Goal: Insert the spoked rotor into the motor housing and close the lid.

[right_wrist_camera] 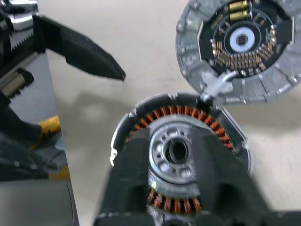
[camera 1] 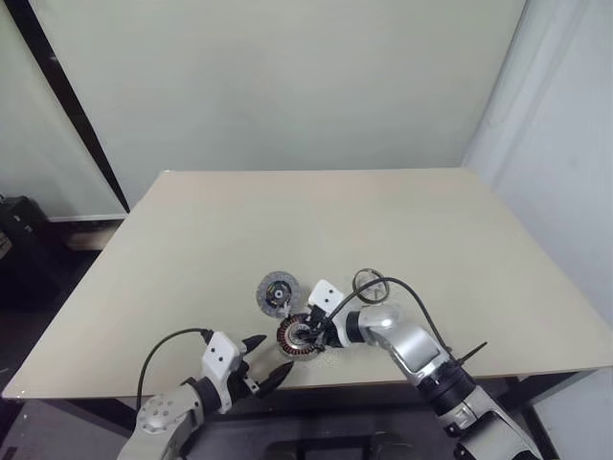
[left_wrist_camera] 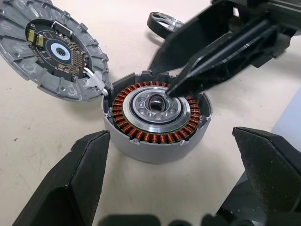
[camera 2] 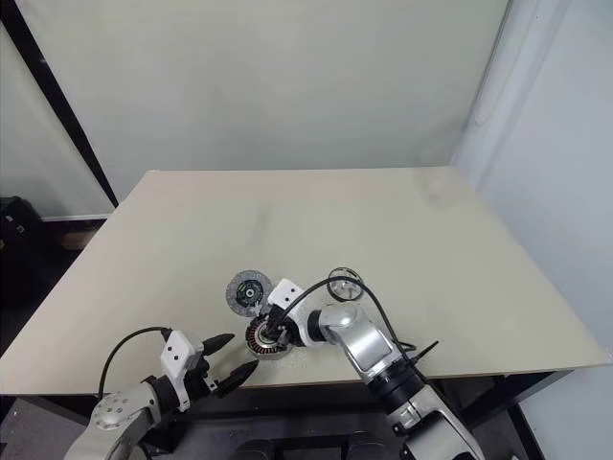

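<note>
Hovering over the motor housing (left_wrist_camera: 155, 123) near the table's (camera 1: 402, 220) front edge, right gripper (left_wrist_camera: 178, 87) has its fingers nearly together at the silver hub, nothing visibly held. Lid (left_wrist_camera: 51, 52) lies touching the housing. Left gripper (camera 1: 267, 360) waits just beside, fingers spread wide, empty.

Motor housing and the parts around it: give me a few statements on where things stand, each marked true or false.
1. The lid is closed on the motor housing. False: it lies on the table beside the housing, whose copper windings are exposed.
2. The left gripper is open and holds nothing. True.
3. The spoked rotor is in the left gripper. False: it lies on the table, beyond the right gripper.
4. The right gripper is over the housing's centre. True.
</note>
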You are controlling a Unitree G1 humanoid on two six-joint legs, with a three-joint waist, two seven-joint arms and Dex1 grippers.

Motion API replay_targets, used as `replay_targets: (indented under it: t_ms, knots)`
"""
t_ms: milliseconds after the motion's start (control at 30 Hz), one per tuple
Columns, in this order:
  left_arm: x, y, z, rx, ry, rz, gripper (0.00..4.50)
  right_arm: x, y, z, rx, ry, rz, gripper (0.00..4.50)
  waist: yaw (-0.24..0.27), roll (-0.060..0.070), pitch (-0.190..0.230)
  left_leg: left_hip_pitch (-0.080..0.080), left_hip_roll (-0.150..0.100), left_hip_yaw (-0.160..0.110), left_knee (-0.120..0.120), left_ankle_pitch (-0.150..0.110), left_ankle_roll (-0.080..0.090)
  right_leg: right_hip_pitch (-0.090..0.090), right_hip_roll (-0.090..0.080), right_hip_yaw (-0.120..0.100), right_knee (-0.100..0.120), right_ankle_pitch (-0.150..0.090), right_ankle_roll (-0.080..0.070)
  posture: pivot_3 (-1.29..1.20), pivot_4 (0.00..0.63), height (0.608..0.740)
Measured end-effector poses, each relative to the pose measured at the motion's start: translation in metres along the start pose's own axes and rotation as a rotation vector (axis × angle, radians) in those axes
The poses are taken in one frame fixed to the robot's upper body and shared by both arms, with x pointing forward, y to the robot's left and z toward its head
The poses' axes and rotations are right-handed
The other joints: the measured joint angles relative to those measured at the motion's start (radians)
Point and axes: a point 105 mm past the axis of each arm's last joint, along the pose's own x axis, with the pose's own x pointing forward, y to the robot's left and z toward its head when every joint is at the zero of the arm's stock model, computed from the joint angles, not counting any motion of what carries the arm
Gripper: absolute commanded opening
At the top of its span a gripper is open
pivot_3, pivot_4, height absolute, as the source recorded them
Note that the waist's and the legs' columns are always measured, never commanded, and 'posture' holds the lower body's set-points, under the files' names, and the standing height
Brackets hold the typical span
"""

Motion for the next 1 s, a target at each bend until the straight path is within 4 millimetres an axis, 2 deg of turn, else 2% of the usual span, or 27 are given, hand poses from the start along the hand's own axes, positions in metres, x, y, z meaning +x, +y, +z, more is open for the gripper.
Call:
replay_targets:
  t_ms: [33, 67, 300, 600, 1000]
  knots:
    - [0.0, 0.0, 0.0, 0.0, 0.0, 0.0, 4.5, 0.0, 0.0, -0.001, -0.001, 0.014, -0.005, 0.09, 0.0, 0.0, 0.0, 0.0, 0.0, 0.0, 0.0, 0.0, 0.0, 0.0, 0.0, 0.0, 0.0, 0.0, 0.0, 0.0, 0.0, 0.74]
    - [0.0, 0.0, 0.0, 0.0, 0.0, 0.0, 4.5, -0.001, 0.0, -0.003, 0.0, 0.025, -0.008, 0.03, 0.0, 0.0, 0.0, 0.0, 0.0, 0.0, 0.0, 0.0, 0.0, 0.0, 0.0, 0.0, 0.0, 0.0, 0.0, 0.0, 0.0, 0.74]
    - [0.0, 0.0, 0.0, 0.001, 0.002, 0.0, 4.5, 0.003, 0.0, -0.006, -0.004, 0.075, -0.064, 0.03, 0.0, 0.0, 0.0, 0.0, 0.0, 0.0, 0.0, 0.0, 0.0, 0.0, 0.0, 0.0, 0.0, 0.0, 0.0, 0.0, 0.0, 0.74]
    - [-0.001, 0.001, -0.003, -0.007, 0.021, 0.0, 4.5, 0.011, 0.01, -0.002, -0.019, 0.078, -0.059, 0.03, 0.0, 0.0, 0.0, 0.0, 0.0, 0.0, 0.0, 0.0, 0.0, 0.0, 0.0, 0.0, 0.0, 0.0, 0.0, 0.0, 0.0, 0.74]
    - [-0.002, 0.001, -0.005, -0.01, 0.028, 0.001, 4.5, 0.012, 0.006, -0.004, -0.03, 0.092, -0.099, 0.03, 0.0, 0.0, 0.0, 0.0, 0.0, 0.0, 0.0, 0.0, 0.0, 0.0, 0.0, 0.0, 0.0, 0.0, 0.0, 0.0, 0.0, 0.74]
